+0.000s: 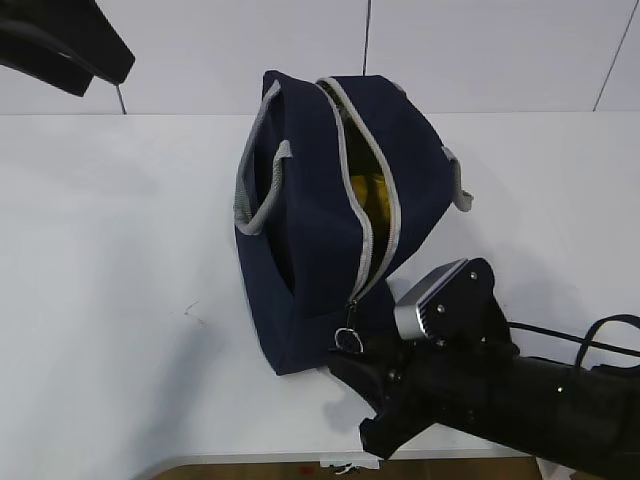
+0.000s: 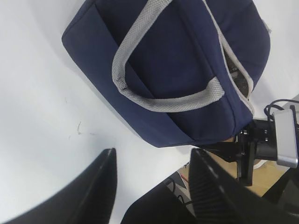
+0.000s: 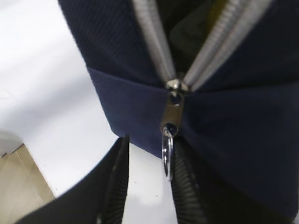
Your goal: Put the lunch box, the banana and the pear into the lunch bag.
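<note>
The navy lunch bag [image 1: 310, 250] lies tilted on the white table, its grey zipper [image 1: 378, 200] open along the top. Something yellow [image 1: 368, 190] shows inside; I cannot tell whether it is the banana or the pear. The lunch box is hidden. My right gripper [image 3: 149, 144] is open at the bag's near end, with the zipper's ring pull [image 3: 167, 154] hanging between the fingers, against the right finger [image 3: 187, 186]. In the exterior view the right gripper [image 1: 345, 360] sits just below the ring pull [image 1: 348, 340]. My left gripper [image 2: 154, 154] is open and empty, held high, well to the left of the bag [image 2: 177, 60].
The left arm [image 1: 60, 40] hangs high at the back left. The table's front edge [image 1: 250, 462] runs just below the right arm. The right arm's wrist camera [image 2: 285, 140] shows beside the bag. A white wall stands behind the table.
</note>
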